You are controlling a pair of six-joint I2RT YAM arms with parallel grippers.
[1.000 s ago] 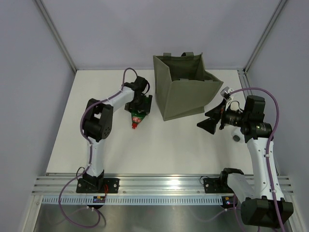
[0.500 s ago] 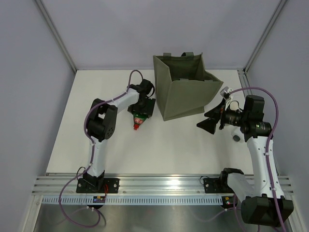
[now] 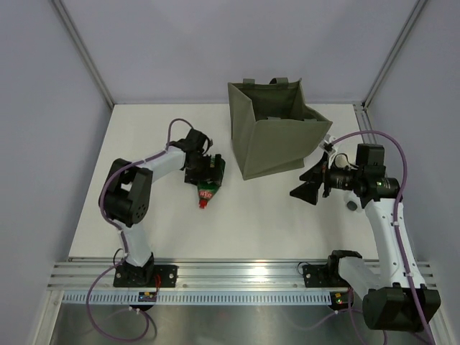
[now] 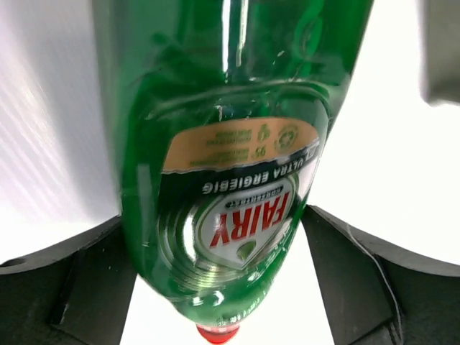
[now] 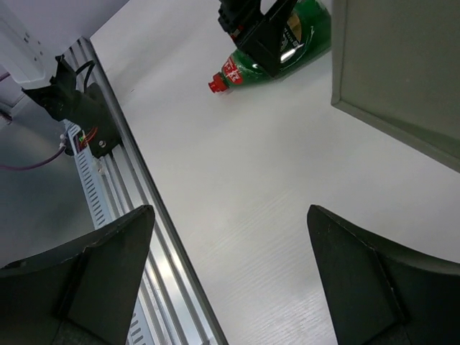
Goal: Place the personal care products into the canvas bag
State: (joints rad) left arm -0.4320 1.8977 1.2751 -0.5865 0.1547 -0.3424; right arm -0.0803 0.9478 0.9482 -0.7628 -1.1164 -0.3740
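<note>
The white table (image 3: pixel 273 230) is walled by pale panels on its far, left and right sides. A ridged metal rail (image 3: pixel 244 277) along its near edge carries both arm bases.

The canvas bag (image 3: pixel 277 140) stands upright and open-mouthed at the far edge, right of the middle. One of its corners is turned toward the near edge and its two loop handles are at the top. Its inside is in shadow, so what it holds cannot be told. The right wrist view shows one olive wall of it (image 5: pixel 402 65).

The left arm reaches out from the near-left corner to a spot just left of the bag. The left gripper (image 3: pixel 207 171) is clamped across the body of the green bottle (image 3: pixel 207 188), one dark finger (image 4: pixel 79 280) pressed to each side of it. The bottle lies flat near the bag's left wall but apart from it, its red cap (image 3: pixel 202 204) pointing toward the near edge. It rests on the table.

The right arm rises from the near-right corner. The right gripper (image 3: pixel 309 185) hovers above the table just right of the bag, with its jaws spread wide and nothing between them.

A small dark round object (image 3: pixel 351 205) lies near the right edge, beside the right arm.
</note>
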